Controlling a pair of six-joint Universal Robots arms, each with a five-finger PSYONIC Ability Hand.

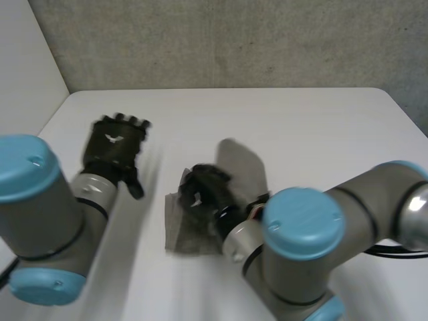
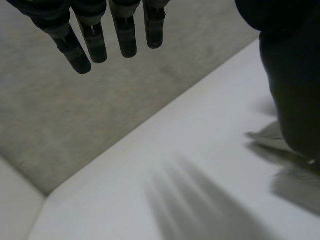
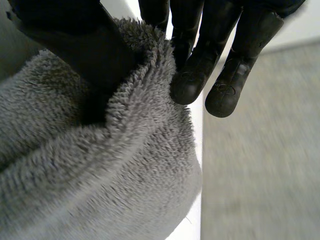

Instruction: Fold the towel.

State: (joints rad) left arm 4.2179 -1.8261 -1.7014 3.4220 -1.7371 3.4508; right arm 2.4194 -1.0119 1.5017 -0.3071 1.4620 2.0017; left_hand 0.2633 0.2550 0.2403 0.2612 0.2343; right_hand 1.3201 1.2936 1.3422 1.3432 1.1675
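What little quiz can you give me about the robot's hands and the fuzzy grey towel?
1. True or false: the left hand is holding the towel.
2. Which hand pinches the towel? A) the left hand B) the right hand C) neither
3. Fill in the gap: the table under the towel is ____ in colour.
Key: 1 false, its fingers are straight and hold nothing; 2 B, thumb and fingers squeeze a fold of the towel; 3 white.
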